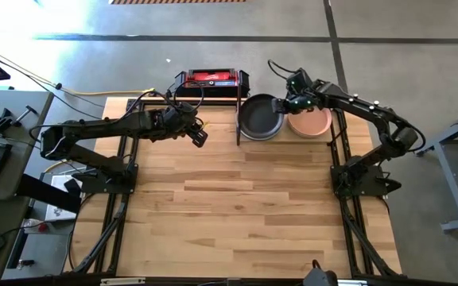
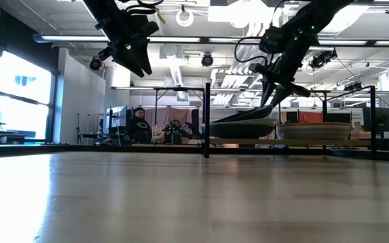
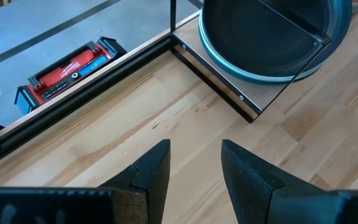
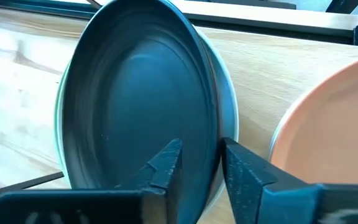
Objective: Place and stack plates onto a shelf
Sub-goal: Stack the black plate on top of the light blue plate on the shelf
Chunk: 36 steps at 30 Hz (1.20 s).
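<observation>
My right gripper (image 4: 199,163) straddles the black plate's (image 4: 135,93) rim, fingers parted, gripping nothing; pulling back could drag it off the stack.

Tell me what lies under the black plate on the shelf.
Under the black plate a pale green plate's rim shows, resting on the shelf. Whether more plates lie beneath is hidden. The right gripper straddles the black plate's rim, jaws parted.

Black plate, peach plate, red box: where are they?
black plate (image 1: 259,116): high view, its dark middle.
peach plate (image 1: 312,124): high view, its bare pink face.
red box (image 1: 212,78): high view, its red lid.
</observation>
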Each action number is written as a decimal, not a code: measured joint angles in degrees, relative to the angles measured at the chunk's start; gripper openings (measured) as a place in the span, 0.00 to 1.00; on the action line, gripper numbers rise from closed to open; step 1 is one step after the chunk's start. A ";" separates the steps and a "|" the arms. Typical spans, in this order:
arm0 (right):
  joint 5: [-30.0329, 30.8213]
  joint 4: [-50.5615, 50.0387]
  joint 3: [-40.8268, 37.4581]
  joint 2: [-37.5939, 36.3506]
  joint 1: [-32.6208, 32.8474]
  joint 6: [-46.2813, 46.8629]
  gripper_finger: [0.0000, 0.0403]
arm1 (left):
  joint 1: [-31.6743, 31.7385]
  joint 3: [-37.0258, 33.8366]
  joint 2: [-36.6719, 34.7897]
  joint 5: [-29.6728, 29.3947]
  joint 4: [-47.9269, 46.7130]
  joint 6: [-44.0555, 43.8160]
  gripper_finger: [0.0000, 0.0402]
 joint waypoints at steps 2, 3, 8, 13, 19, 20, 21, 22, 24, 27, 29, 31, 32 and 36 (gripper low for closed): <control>0.15 0.00 0.00 0.00 0.02 0.06 0.25 | 0.00 0.00 0.00 0.00 0.00 0.00 0.33; 0.12 0.00 0.00 -0.02 0.00 0.05 0.26 | 0.00 0.00 0.00 -0.02 0.00 0.00 0.33; -1.68 -0.23 0.00 -0.41 -0.90 -0.92 0.27 | 0.00 0.00 0.00 -0.04 0.00 0.00 0.33; -3.78 -0.53 0.00 -2.52 -2.45 -0.96 0.27 | 0.00 0.00 0.00 -0.07 0.00 -0.02 0.33; -6.92 -2.91 0.02 -3.96 -1.54 -4.23 0.27 | 0.00 0.00 0.00 -0.09 0.02 -0.04 0.33; -7.63 -3.52 0.02 -3.94 -1.03 -5.05 0.27 | 0.00 0.00 0.00 -0.09 0.02 -0.02 0.33; -7.87 -3.98 0.02 -3.88 -0.33 -5.62 0.27 | 0.00 0.00 0.00 -0.09 0.01 -0.03 0.33; -7.84 -4.22 0.02 -3.79 0.44 -6.28 0.27 | 0.00 0.00 0.00 -0.09 0.02 -0.03 0.33; -7.10 -5.22 -0.01 -3.72 1.71 -6.78 0.27 | 0.00 0.00 0.00 -0.09 0.02 -0.02 0.33; -5.12 -5.47 -0.59 -3.72 3.10 -6.88 0.27 | 0.00 0.02 0.00 -0.09 0.02 -0.04 0.33; -4.76 -6.50 -1.18 -3.72 3.57 -7.02 0.27 | 0.00 0.00 0.00 -0.09 0.02 -0.04 0.33; -4.72 -6.41 -2.04 -3.72 3.96 -7.03 0.27 | 0.00 0.02 0.00 -0.09 0.02 -0.04 0.33; -4.72 -6.50 -2.57 -3.72 4.00 -7.01 0.27 | 0.00 0.02 0.00 -0.09 0.02 -0.04 0.33; -4.72 -5.50 -4.48 -3.69 4.02 -6.62 0.27 | 0.00 0.01 0.00 -0.07 0.02 -0.03 0.33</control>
